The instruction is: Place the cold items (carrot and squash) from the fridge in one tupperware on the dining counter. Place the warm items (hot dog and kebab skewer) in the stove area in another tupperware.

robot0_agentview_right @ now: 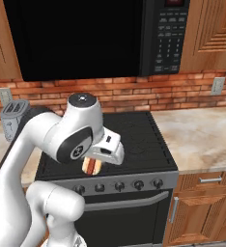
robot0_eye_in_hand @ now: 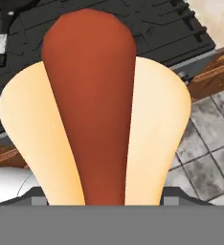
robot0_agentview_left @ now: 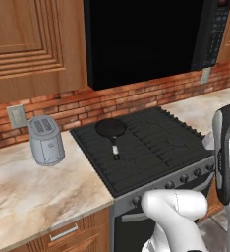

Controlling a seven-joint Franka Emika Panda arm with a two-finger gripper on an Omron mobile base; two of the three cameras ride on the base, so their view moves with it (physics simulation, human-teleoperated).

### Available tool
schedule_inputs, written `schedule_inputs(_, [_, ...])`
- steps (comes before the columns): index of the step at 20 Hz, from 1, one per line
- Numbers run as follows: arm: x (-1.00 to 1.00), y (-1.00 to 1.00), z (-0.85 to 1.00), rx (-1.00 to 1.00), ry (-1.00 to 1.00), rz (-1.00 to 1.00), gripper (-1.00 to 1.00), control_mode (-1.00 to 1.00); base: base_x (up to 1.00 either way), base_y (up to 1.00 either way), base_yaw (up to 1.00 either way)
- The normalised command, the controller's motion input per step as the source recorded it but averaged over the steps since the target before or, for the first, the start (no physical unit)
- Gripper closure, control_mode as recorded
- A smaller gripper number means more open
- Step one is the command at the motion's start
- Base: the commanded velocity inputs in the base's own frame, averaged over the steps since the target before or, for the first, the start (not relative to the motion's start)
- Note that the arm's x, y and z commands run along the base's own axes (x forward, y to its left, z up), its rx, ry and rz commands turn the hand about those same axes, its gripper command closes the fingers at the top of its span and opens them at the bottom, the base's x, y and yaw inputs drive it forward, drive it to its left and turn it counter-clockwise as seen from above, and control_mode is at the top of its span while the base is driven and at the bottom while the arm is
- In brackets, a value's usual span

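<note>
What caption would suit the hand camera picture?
Pincer holding a red-brown sausage in a pale bun, above the black stove.

We are in a home kitchen: a black gas stove (robot0_agentview_left: pixel 151 147) with a row of knobs sits between marble-look counters (robot0_agentview_left: pixel 33 187), and a small black pan (robot0_agentview_left: pixel 111 129) rests on its grates. Above it we see a black microwave (robot0_agentview_right: pixel 86 36) flanked by wooden cabinets (robot0_agentview_left: pixel 33 42), a red brick backsplash (robot0_agentview_right: pixel 182 91) with wall sockets, and a silver toaster (robot0_agentview_left: pixel 45 139) on the counter
</note>
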Motion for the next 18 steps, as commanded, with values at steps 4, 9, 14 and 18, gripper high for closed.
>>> schedule_inputs(4, [-0.02, 0.92, -0.5, 0.25, 0.11, 0.06, 1.0, -1.0, 0.0, 0.0, 0.0])
schedule_inputs(9, [0.0, 0.96, -0.41, -0.06, 0.12, 0.01, 1.0, -1.0, 0.0, 0.0, 0.0])
schedule_inputs(14, [-0.13, 0.14, -0.7, 0.03, -0.08, 0.0, 1.0, -1.0, 0.0, 0.0, 0.0])
schedule_inputs(18, [-0.21, 0.14, -0.35, 0.06, -0.08, 0.0, 1.0, -1.0, 0.0, 0.0, 0.0])
